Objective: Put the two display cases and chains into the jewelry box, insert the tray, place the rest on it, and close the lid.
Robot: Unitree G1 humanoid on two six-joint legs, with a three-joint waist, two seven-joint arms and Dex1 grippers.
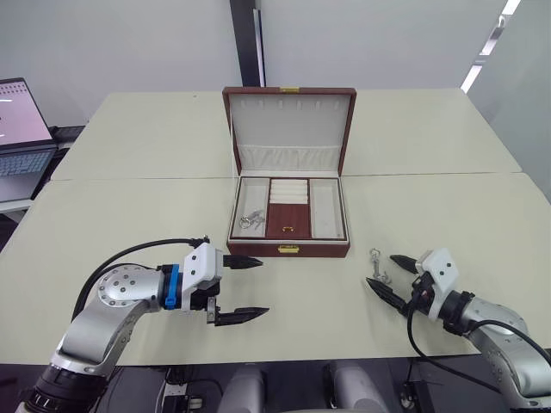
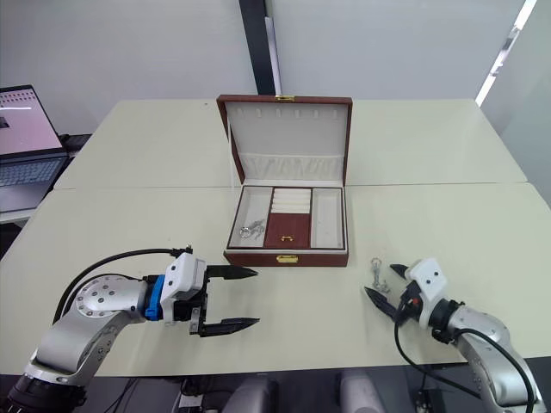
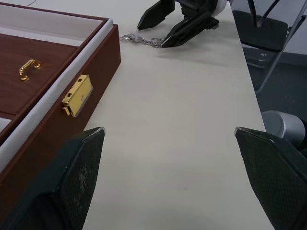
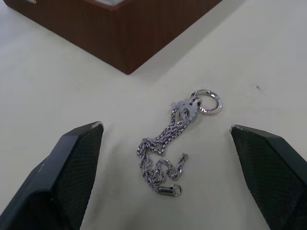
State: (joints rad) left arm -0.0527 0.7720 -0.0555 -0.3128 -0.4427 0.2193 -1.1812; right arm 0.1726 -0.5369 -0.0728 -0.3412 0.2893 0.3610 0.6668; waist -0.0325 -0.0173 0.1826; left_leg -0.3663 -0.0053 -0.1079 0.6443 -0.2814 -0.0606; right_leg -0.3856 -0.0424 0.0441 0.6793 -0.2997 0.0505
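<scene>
Right gripper [image 4: 165, 143] stood wide open and empty over the last loose chain [image 4: 175, 146].
Chain lay just ahead between its fingers, long axis pointing toward the jewelry box [image 1: 288, 248].

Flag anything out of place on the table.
One chain lies loose on the table, right of the jewelry box, between the open right end effector fingers. Other chains already sit in the tray.
</scene>
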